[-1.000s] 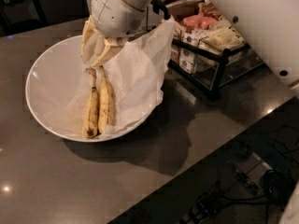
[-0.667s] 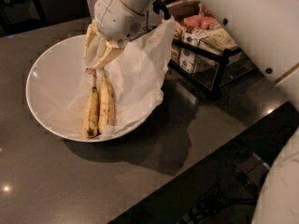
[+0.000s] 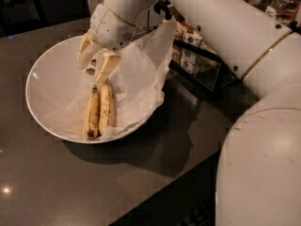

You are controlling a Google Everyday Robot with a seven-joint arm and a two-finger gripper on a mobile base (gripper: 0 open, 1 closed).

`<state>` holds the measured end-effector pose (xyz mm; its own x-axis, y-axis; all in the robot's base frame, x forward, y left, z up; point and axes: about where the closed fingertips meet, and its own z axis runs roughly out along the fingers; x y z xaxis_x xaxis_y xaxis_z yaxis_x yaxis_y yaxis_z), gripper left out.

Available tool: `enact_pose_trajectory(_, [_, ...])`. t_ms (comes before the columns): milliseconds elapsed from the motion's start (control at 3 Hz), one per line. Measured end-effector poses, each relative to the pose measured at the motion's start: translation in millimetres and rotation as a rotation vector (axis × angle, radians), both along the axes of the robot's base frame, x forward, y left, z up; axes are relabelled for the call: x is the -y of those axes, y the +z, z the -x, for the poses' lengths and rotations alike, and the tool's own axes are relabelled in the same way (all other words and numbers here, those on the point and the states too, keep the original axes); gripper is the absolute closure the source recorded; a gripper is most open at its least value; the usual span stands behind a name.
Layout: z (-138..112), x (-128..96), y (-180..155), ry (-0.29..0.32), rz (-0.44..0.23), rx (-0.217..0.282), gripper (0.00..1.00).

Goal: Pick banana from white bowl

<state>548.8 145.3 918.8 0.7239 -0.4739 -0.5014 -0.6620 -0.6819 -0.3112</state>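
Risk: stem-only grip. Fingers (image 3: 102, 69) hang spread over the stem end of the banana (image 3: 99, 109), nothing gripped; it lies flat on the paper liner (image 3: 141, 65) in the white bowl (image 3: 34, 74) on the worktop (image 3: 47, 182). If I close too high, the stem may snap or the paper snag.

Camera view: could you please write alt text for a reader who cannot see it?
The two-finger gripper of a white robot arm hangs open over the stem end of a pair of speckled yellow bananas in a wide white bowl lined with crinkled white paper, on a dark grey counter. A black wire rack of packets stands beside it.
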Motion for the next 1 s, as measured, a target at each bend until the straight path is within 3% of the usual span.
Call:
enact_pose_trajectory(333, [-4.9,-10.1,-10.7,0.021,0.006,-0.029,0.26])
enact_pose_trajectory(667, [-8.1,-13.8,-16.6,0.025,0.008,-0.043,0.29])
enact_pose_trajectory(1000, [-8.1,-13.8,-16.6,0.025,0.008,-0.043,0.47])
